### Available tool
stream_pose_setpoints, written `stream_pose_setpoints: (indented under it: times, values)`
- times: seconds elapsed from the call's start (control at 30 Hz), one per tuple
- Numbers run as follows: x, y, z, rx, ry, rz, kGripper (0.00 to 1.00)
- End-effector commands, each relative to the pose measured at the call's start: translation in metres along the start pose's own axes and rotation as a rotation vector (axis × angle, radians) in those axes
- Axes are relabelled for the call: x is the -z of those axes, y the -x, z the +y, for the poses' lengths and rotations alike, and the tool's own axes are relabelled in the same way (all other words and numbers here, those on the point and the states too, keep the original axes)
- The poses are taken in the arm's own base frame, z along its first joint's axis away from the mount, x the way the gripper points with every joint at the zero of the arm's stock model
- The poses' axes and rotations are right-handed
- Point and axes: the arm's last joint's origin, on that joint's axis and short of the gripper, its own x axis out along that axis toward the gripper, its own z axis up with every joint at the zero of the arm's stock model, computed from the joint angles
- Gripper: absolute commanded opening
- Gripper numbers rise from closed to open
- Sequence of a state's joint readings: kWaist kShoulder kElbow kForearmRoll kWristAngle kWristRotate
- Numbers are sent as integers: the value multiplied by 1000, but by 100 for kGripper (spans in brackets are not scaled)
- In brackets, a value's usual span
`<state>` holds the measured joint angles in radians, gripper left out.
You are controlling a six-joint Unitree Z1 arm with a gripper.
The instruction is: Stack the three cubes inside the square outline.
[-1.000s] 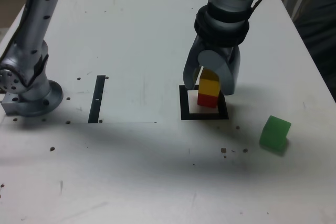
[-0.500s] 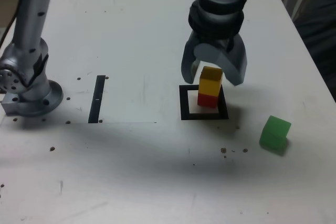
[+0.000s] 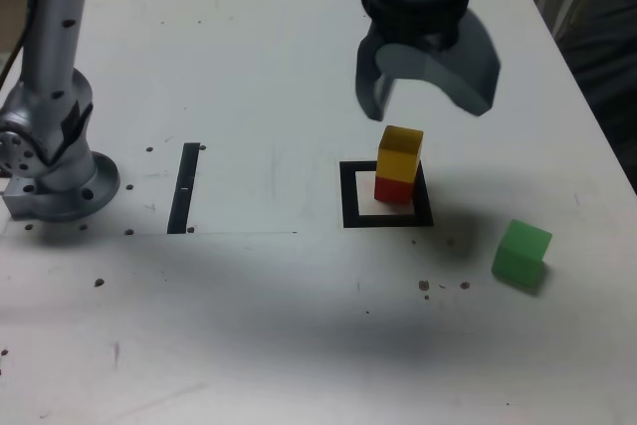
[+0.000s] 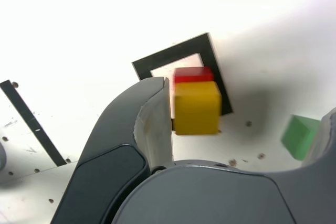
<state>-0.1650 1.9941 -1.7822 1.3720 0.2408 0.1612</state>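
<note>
Yellow cube (image 3: pixel 400 151) stacked on red cube (image 3: pixel 394 189) inside the square outline (image 3: pixel 349 198) on a white bench (image 3: pixel 259 67). Above the stack, claw (image 3: pixel 426 97) spread wide, holding nothing. Green cube (image 3: pixel 523 253) apart, toward the exterior view's right.

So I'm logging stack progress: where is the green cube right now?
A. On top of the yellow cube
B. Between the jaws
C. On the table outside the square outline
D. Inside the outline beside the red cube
C: the green cube sits alone on the table, to the exterior view's right of the square outline.
</note>
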Motion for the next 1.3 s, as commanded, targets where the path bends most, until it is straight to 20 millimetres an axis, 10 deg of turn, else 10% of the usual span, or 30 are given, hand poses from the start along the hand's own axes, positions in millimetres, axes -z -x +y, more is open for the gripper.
stream_pose_setpoints:
  times: [0.0,0.5,1.27]
  values:
    - [-2,7,-1,-10,-11,-14,100]
    - [-46,14,-27,3,-127,-58,100]
    - [-99,-25,-58,126,-180,3,99]
